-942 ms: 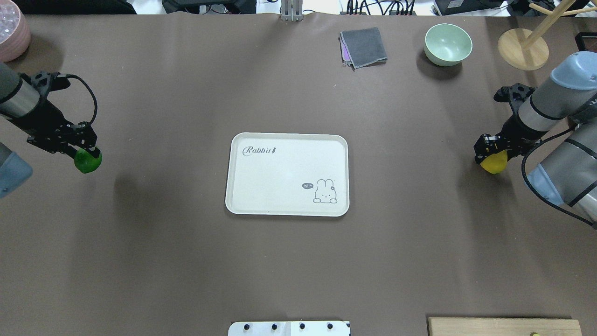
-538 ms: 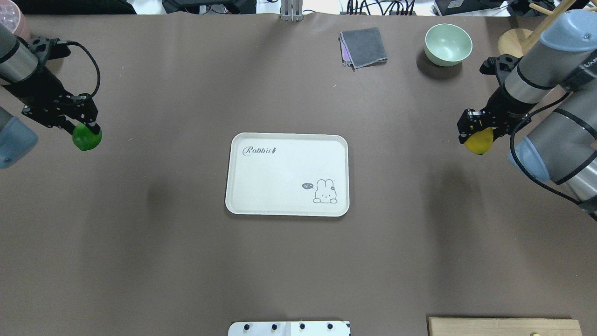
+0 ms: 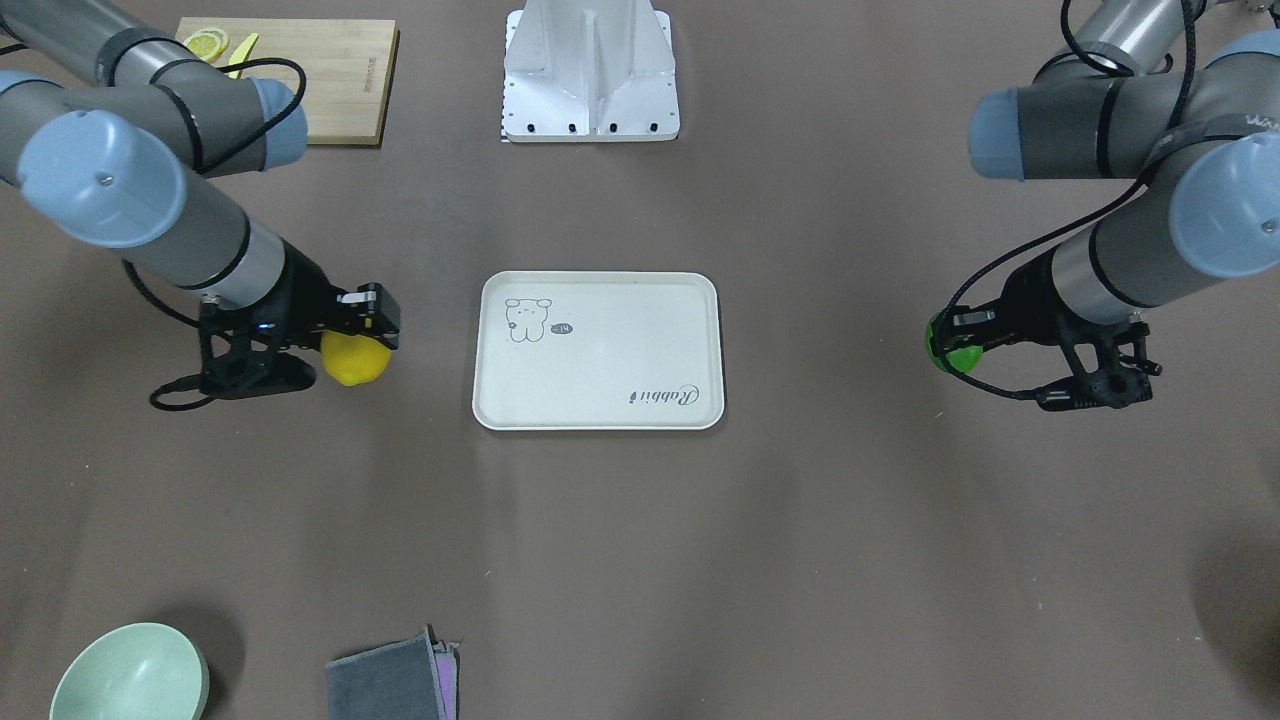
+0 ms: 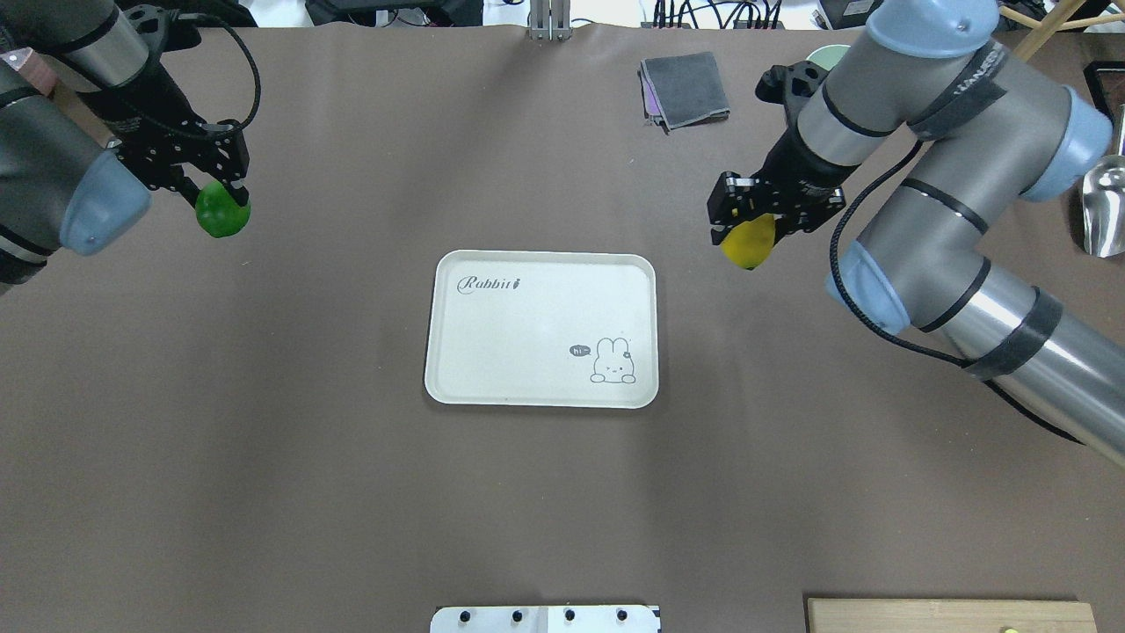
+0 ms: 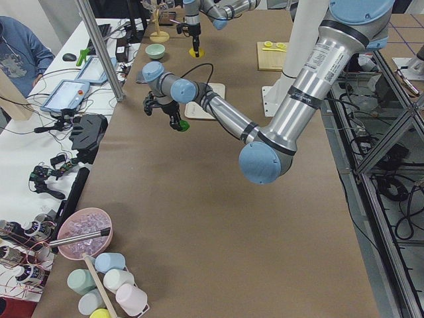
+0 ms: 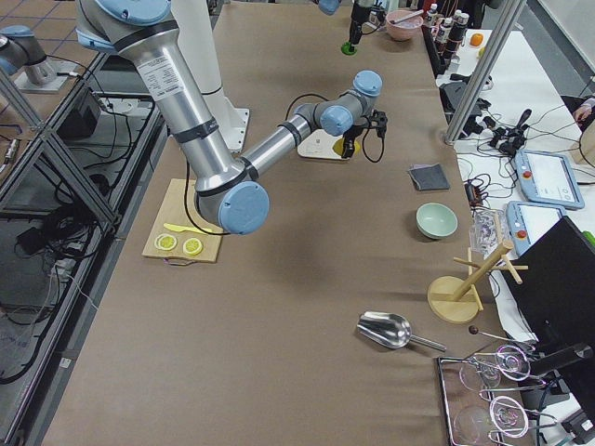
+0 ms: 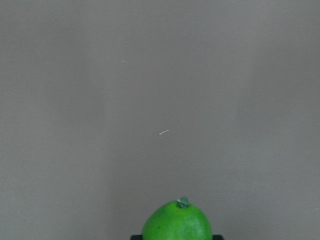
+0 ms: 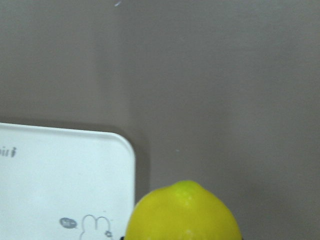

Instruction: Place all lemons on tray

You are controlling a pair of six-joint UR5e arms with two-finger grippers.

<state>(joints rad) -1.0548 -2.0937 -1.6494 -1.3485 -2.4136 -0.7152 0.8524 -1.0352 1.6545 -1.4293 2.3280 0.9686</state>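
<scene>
A: Which step is the robot working on?

B: Judging by the layout, the carry. Over the brown table (image 4: 352, 492), the right arm (image 4: 967, 79) and the left arm (image 4: 35, 167) are each holding fruit in the air. The off-white tray (image 4: 527, 325) in the middle is lying bare, so neither lemon is placed yet.

A: Where is each lemon hanging?

B: The right gripper (image 4: 749, 230) is hovering just off the tray's far right corner, its jaws pinching the yellow lemon (image 4: 748, 250). The left gripper (image 4: 216, 195) is hovering well out to the left of the tray, toward the far side, its jaws pinching the green lemon (image 4: 222, 216).

A: What is the next move calling for?

B: Probably the right arm is needing only a short shift inward, then a descent close to the tray's floor before letting go. The left arm is facing a much longer reach. Both fruits are rounded, so a release from height is risking a roll over the low rim.

A: How are the lemons looking?

B: The yellow one is looking bright and oval with a blunt tip. The green one is looking glossier and slightly smaller, with a tiny stem nub (image 7: 183, 201) showing at its end.
</scene>
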